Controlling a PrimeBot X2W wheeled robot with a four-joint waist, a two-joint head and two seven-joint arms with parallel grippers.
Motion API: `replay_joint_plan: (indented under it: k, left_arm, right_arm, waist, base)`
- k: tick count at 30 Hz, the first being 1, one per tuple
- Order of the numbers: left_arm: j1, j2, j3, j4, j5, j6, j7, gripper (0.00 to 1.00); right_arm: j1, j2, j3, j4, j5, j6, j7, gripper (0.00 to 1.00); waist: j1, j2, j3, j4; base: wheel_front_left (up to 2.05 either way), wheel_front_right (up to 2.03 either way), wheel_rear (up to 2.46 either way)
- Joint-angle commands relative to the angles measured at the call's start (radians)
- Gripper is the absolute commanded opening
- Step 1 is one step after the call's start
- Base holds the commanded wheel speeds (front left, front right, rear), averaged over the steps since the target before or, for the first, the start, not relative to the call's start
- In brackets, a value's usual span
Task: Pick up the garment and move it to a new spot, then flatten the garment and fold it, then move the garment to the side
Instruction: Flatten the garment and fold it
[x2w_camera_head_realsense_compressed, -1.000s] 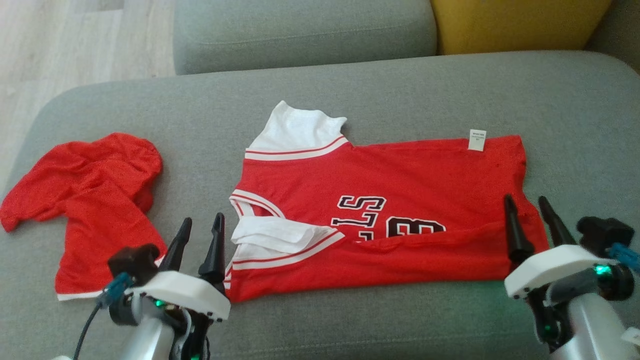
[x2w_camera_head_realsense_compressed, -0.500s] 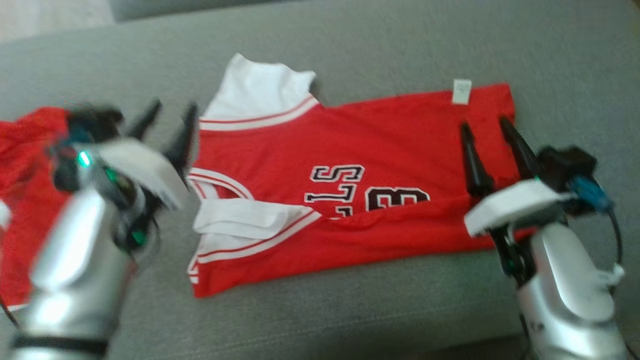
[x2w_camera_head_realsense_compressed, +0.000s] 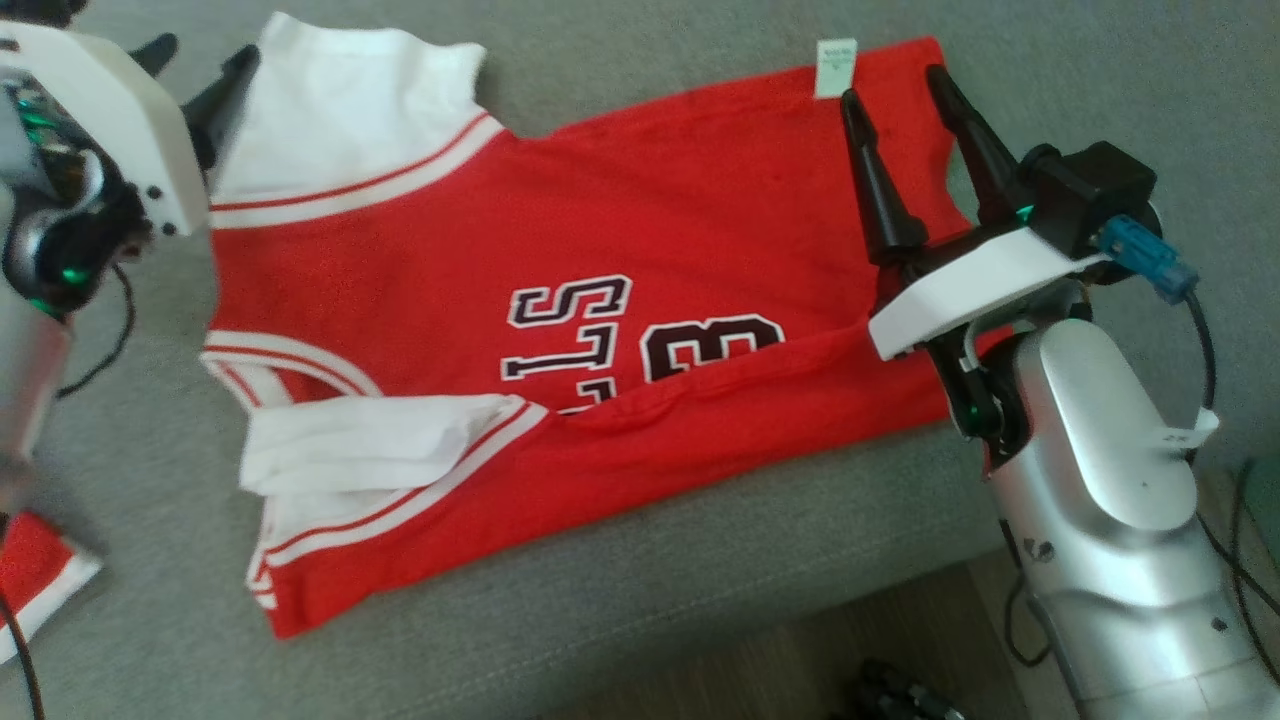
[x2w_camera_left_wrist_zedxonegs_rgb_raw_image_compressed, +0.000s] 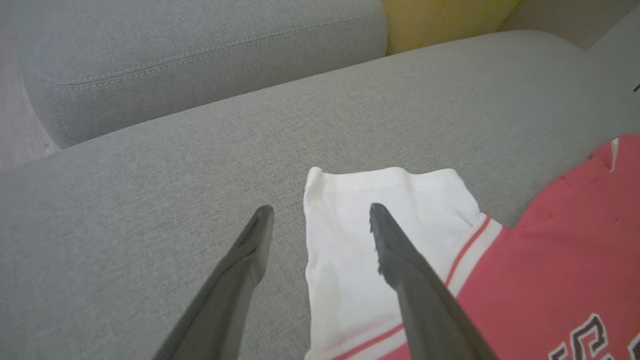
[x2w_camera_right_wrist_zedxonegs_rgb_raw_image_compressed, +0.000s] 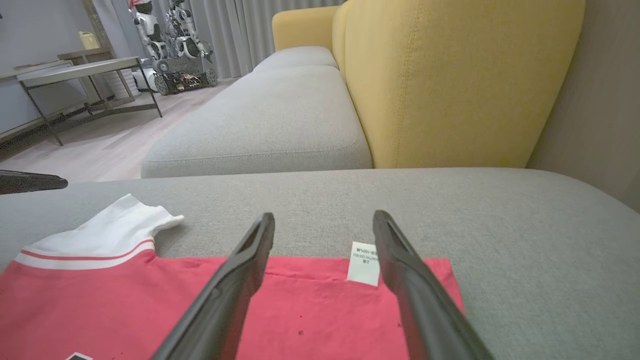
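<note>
Grey sofa (x2w_camera_head_realsense_compressed: 620, 600), red jersey (x2w_camera_head_realsense_compressed: 650, 220) folded lengthwise, white sleeves (x2w_camera_head_realsense_compressed: 350, 90), left hand (x2w_camera_head_realsense_compressed: 205, 50) wide, right hand (x2w_camera_head_realsense_compressed: 893, 83) wide

A wide grey seat cushion (x2w_camera_right_wrist_zedxonegs_rgb_raw_image_compressed: 500, 210) stretches across the foreground, with a second grey cushion (x2w_camera_right_wrist_zedxonegs_rgb_raw_image_compressed: 280, 120) just beyond it. A yellow backrest (x2w_camera_right_wrist_zedxonegs_rgb_raw_image_compressed: 450, 75) rises behind both, against a beige wall (x2w_camera_right_wrist_zedxonegs_rgb_raw_image_compressed: 595, 100). Pale wooden floor (x2w_camera_right_wrist_zedxonegs_rgb_raw_image_compressed: 100, 145) runs to the left, where a table (x2w_camera_right_wrist_zedxonegs_rgb_raw_image_compressed: 80, 65) on thin dark metal legs stands near grey curtains (x2w_camera_right_wrist_zedxonegs_rgb_raw_image_compressed: 240, 25). The light is soft and even.
</note>
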Motion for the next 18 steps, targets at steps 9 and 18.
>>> replay_joint_plan:
  k: [9, 18]
  left_arm:
    - [-0.146, 0.099, -0.080, 0.084, 0.000, -0.006, -0.044, 1.00]
    - [-0.176, 0.087, -0.176, 0.151, -0.046, -0.006, -0.078, 0.45]
  right_arm:
    - [-0.054, 0.014, 0.068, -0.034, 0.053, 0.007, -0.035, 1.00]
    - [-0.068, 0.014, 0.073, -0.031, 0.061, 0.007, -0.048, 1.00]
  waist:
    - [-0.0003, 0.0000, 0.086, -0.083]
    - [-0.0003, 0.0000, 0.105, -0.094]
  base:
    - [0.00, 0.00, 0.00]
    - [0.00, 0.00, 0.00]
